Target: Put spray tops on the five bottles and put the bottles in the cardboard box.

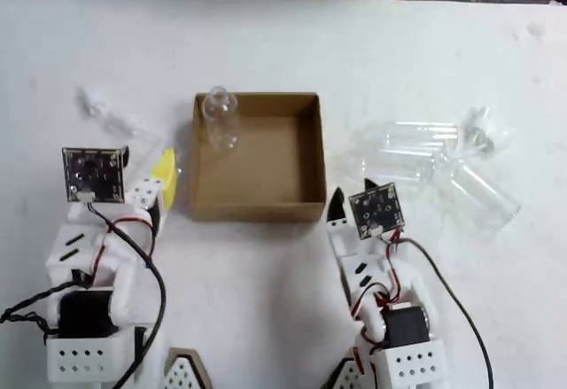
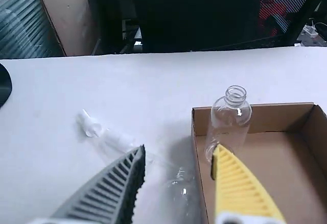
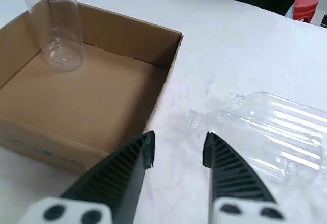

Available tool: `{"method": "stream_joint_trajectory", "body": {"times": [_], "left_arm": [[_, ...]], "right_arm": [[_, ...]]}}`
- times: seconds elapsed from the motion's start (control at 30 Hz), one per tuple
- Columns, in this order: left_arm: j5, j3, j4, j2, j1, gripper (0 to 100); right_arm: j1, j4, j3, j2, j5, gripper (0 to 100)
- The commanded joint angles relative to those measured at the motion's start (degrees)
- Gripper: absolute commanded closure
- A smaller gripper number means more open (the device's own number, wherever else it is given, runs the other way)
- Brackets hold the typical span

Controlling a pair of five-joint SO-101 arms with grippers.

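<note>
Two grippers stand with jaws spread, one near each front corner of the cardboard box (image 1: 257, 205). The left gripper (image 2: 176, 165), its grey and yellow jaws wide apart, sits just beside the box's left wall. Seen from above, an uncapped bottle (image 1: 220, 121) stands upright at its 1 o'clock, in the box's far-left corner. A loose spray top lies on the table (image 1: 266, 43) at its 11 o'clock. The right gripper (image 3: 178, 150), black jaws parted, is by the near-right corner. Several clear bottles (image 1: 443, 163) lie on their sides at its 2 o'clock, bunched together.
</note>
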Motion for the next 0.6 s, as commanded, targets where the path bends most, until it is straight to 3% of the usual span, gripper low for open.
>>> {"method": "stream_joint_trajectory", "body": {"times": [0.0,0.17,0.4,0.57], "left_arm": [[-1.8,-3.4,0.8,-0.3,0.7,80],[-4.4,-11.3,5.6,4.5,0.4,80],[-10.4,-32.3,19.5,30.6,0.6,80],[-16.1,-41.4,25.1,45.8,0.4,80]], "right_arm": [[2.3,0.1,0.5,0.2,-0.3,85.4],[2.6,0.1,0.5,0.2,-0.1,85.4],[2.6,0.1,0.5,0.2,-0.1,85.4],[2.6,0.1,0.5,0.2,-0.1,85.4]]}}
